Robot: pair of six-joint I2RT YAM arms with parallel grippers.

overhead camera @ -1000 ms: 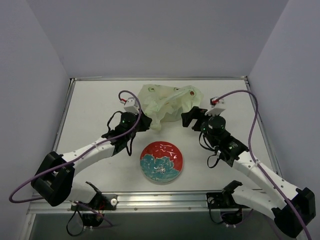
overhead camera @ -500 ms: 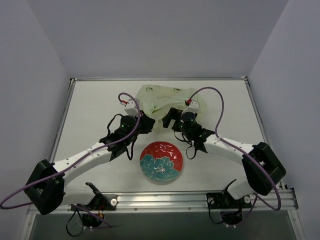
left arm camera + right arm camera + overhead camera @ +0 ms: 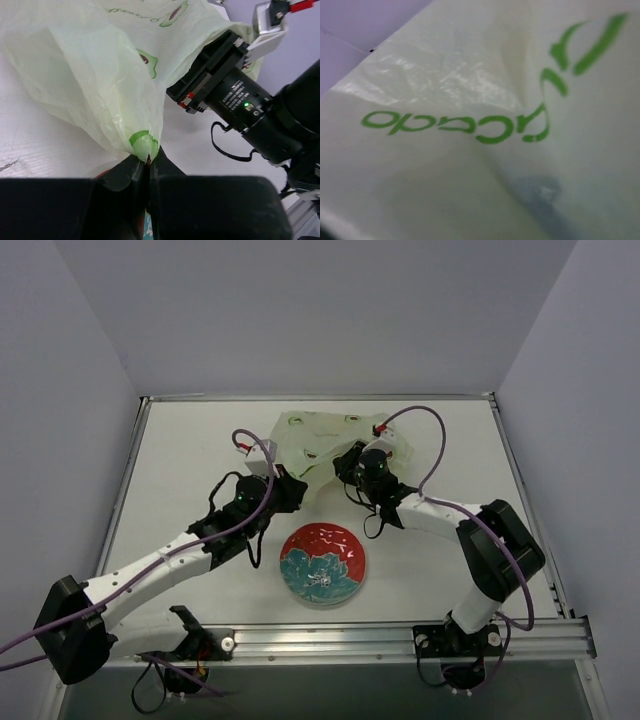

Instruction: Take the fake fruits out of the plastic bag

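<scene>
**2 grippers at the plastic bag, fruits not yet in sight**

Plain pale grey walls close the cell on 3 sides, so there is little room to swing beyond the table edges. The white table is flat and matt, bounded near the arm bases by a metal rail. It probably gives little grip to a thin film, so an unheld bag would likely slide.

The plastic bag lies crumpled at the far middle of the table, between the 2 wrists. It is translucent yellow-green film with green lettering, probably very light, limp and slippery. It will likely collapse wherever it is released and lift as a whole if pulled by 1 point only. Sensible holds are a gathered corner or a handle loop, with the mouth kept apart. A red-and-teal floral plate sits near the front, well apart from the bag.

The left gripper is pressed together on a bunched corner of the film. The right gripper has its tip buried in the film. Whether its jaws are spread or closed cannot be told.

The fake fruits are not discernible and are presumably inside the bag. Being small, smooth plastic, they would likely roll once freed.
</scene>
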